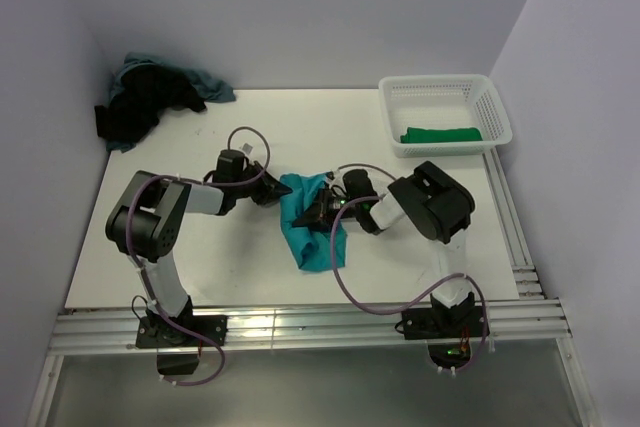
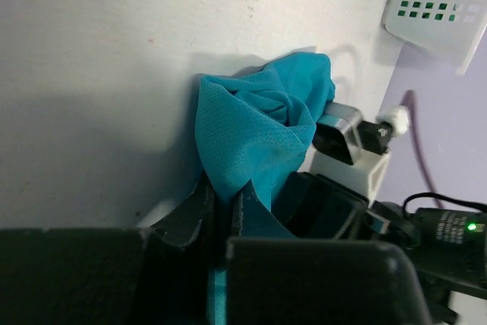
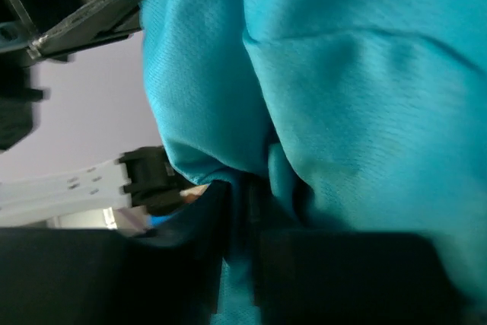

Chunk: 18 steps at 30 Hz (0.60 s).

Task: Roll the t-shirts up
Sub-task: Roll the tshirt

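Observation:
A bright teal t-shirt [image 1: 311,243] lies bunched in the middle of the table, between the two arms. My left gripper [image 1: 272,193] is at its upper left edge. In the left wrist view this gripper [image 2: 222,202] is shut on a fold of the teal t-shirt [image 2: 251,127], which rises in a crumpled peak ahead of the jaws. My right gripper [image 1: 318,213] presses in from the right. In the right wrist view it [image 3: 245,207] is pinched on the teal t-shirt [image 3: 365,97], whose cloth fills the middle and right of the frame.
A heap of black and dusty blue t-shirts [image 1: 150,99] lies at the far left corner. A white lattice basket [image 1: 495,107] at the far right holds a rolled green t-shirt [image 1: 441,134]. The right arm's wrist [image 2: 346,138] is close beside the left jaws.

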### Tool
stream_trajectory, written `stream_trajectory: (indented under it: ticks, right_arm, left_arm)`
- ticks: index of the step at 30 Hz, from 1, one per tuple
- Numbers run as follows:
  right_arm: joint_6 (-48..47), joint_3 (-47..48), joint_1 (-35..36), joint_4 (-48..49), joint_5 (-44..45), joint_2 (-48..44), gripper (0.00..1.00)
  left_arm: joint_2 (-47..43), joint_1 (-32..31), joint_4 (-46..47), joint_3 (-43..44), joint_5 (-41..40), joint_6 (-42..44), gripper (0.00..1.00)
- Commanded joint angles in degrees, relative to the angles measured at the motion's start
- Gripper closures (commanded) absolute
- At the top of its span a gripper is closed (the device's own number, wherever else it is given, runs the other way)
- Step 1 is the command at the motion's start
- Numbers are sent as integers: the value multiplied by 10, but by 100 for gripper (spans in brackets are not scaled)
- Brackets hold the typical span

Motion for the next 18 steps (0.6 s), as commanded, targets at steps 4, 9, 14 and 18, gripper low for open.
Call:
stream_trajectory:
  ticks: [4,9,14,18]
  right_arm:
    - [-232,117,-2,-439,103,-79,53]
    - [-305,186,0,-616,221,-156,43]
    - [-363,278,29,-741,341,-201,41]
    - [-402,377,77,-845,432,-183,41]
  left_arm:
    - [-6,-3,-53,44,-28,28,100]
    - [-6,-4,-133,74,-65,32,100]
    - [-8,-4,-139,78,-72,26,100]
    - [-8,-7,-155,81,-77,27,100]
